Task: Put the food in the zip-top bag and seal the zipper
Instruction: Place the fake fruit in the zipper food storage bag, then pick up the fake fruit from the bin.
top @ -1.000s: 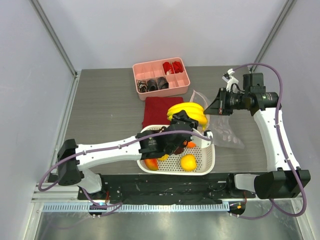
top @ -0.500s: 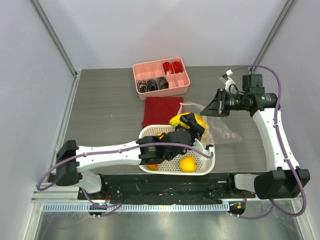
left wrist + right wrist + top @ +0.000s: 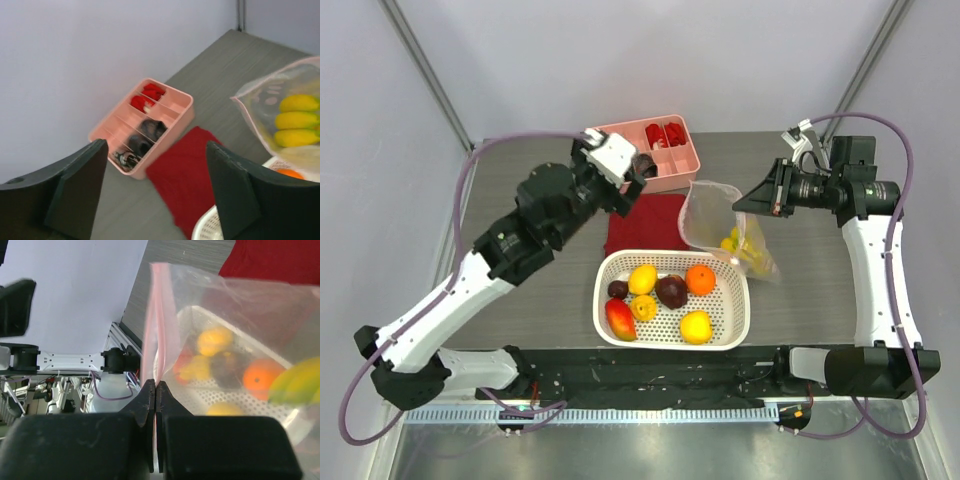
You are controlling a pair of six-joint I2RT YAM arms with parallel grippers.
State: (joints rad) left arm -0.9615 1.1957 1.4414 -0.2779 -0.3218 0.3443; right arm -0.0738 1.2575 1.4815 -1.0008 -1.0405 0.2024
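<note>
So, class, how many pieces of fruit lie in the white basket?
7 in the white basket: small plum back left, yellow fruit beside it, large plum centre, orange back right, mango front left, small lemon beside it, round lemon front right. None seems hidden.

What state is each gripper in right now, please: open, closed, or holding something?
Left gripper: open, holding nothing.
Right gripper: closed on the mouth edge of the zip-top bag.
</note>
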